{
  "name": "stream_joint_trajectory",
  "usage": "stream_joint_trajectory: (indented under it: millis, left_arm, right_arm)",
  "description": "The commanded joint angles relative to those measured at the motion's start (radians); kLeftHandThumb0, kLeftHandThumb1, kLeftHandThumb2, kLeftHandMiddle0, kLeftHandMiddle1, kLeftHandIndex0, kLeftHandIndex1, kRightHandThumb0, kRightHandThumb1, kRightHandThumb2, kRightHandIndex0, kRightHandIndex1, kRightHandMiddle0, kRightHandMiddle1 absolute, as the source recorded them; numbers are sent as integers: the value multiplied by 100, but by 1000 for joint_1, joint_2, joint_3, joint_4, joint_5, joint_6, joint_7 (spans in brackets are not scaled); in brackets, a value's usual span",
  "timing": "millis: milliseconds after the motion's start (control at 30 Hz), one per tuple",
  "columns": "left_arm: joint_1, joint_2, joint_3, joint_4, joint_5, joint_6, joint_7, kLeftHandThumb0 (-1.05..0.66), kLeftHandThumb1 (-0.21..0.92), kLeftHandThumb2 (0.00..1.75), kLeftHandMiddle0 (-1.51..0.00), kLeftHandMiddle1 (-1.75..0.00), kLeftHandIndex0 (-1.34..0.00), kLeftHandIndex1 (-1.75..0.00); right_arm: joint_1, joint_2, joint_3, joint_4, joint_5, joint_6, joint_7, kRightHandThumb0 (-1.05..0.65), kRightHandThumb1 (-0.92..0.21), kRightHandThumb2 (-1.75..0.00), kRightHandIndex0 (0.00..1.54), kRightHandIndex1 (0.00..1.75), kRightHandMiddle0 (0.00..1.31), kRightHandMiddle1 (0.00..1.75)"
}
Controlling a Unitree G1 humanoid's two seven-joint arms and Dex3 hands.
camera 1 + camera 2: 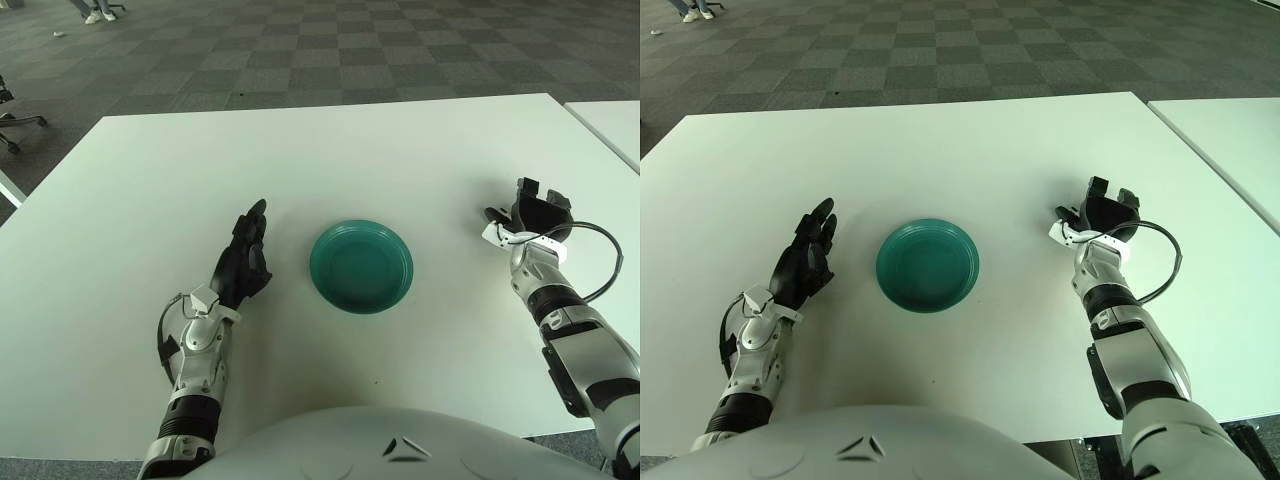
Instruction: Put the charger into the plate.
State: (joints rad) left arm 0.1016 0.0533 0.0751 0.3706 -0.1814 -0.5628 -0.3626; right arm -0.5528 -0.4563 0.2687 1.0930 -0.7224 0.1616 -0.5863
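A teal plate sits on the white table, in front of me at the middle. To its right, my right hand is open, and the white piece of its wrist sticks out at the left side. The arm's black cable loops out to the right behind the wrist. The hand stays low over the table, about a plate's width from the plate's rim. My left hand shows left of the plate, fingers stretched out and holding nothing.
A second white table stands close at the right, across a narrow gap. Checkered carpet lies beyond the far edge, with a chair base at the far left.
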Motion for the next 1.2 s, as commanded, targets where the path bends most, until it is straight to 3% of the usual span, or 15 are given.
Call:
stream_joint_trajectory:
  millis: [0, 333, 633, 1167]
  left_arm:
    - [64, -8, 9, 82, -7, 14, 5, -95, 92, 98, -8, -2, 0, -37]
    - [63, -7, 22, 89, -36, 6, -22, -92, 92, 96, -9, -2, 0, -36]
    - [71, -13, 33, 67, -72, 30, -58, -92, 92, 98, -9, -1, 0, -37]
    - [92, -26, 40, 7, -65, 77, -36, -95, 92, 102, -13, -1, 0, -54]
  right_arm:
    - [24, 22, 12, 82, 28, -10, 13, -101, -92, -76, 26, 0, 0, 53]
    - [18, 26, 22, 137, 62, -14, 5, -99, -92, -74, 27, 1, 0, 56]
    - [66, 32, 32, 113, 81, -19, -10, -97, -92, -71, 30, 2, 0, 58]
    - [268, 86, 67, -41, 74, 45, -61, -93, -92, -71, 29, 1, 0, 55]
